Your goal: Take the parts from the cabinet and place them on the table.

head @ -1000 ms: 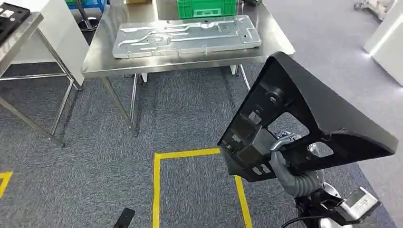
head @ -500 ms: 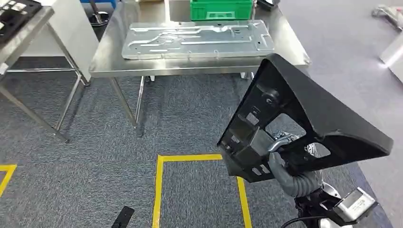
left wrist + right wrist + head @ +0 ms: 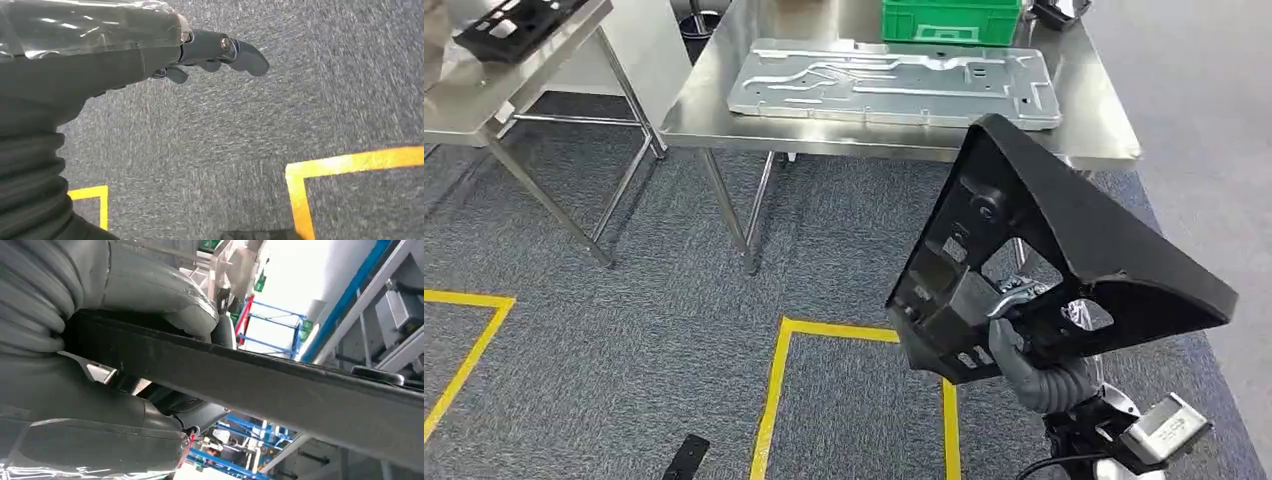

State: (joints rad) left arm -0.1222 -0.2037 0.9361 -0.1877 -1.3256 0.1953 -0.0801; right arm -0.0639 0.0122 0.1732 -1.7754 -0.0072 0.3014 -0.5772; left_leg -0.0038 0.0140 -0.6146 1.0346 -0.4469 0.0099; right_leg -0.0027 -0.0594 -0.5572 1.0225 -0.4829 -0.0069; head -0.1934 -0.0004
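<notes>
My right hand (image 3: 1016,348) grips a large black triangular plastic part (image 3: 1064,235) by its lower edge and holds it upright above the carpet, in front of the steel table (image 3: 714,115). In the right wrist view the thumb and fingers of this hand (image 3: 150,295) clamp the part's black edge (image 3: 270,385). My left hand (image 3: 215,50) hangs over the grey carpet with its fingers loosely extended and nothing in them.
A long silver metal panel (image 3: 894,80) and a green crate (image 3: 949,20) lie on the steel table. At the far left a second table (image 3: 484,95) carries a black part (image 3: 514,22). Yellow tape lines (image 3: 774,400) mark the carpet.
The whole picture has shifted: the camera has turned left, so the tables and tape now sit further right. The black part stays gripped in my right hand.
</notes>
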